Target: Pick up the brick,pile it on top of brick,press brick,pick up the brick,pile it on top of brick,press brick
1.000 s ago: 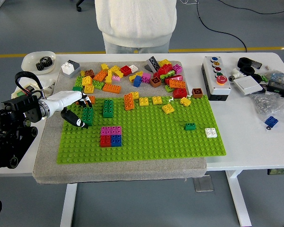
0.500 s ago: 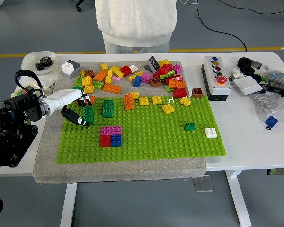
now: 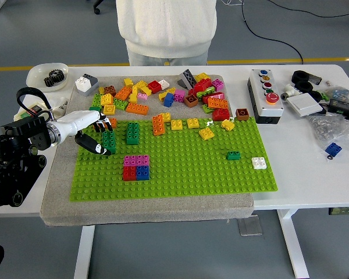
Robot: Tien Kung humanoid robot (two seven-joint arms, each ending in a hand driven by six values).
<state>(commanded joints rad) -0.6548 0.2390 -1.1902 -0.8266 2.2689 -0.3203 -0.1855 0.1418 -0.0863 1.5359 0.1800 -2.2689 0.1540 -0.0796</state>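
Where the baseplate (image 3: 174, 168) begins, left robot hand (image 3: 93, 132) curled seemingly around a dark green brick (image 3: 109, 141), fingers partly closed.

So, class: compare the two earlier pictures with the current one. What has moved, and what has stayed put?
The left hand has crept slightly up the baseplate, staying closed around the dark green brick stack at its left edge. The second green stack, the pink, red and blue block and the loose brick pile have not moved.

The left arm (image 3: 23, 142) reaches in from the left, its white hand (image 3: 90, 131) curling dark fingertips (image 3: 96, 148) downward in a grasp.
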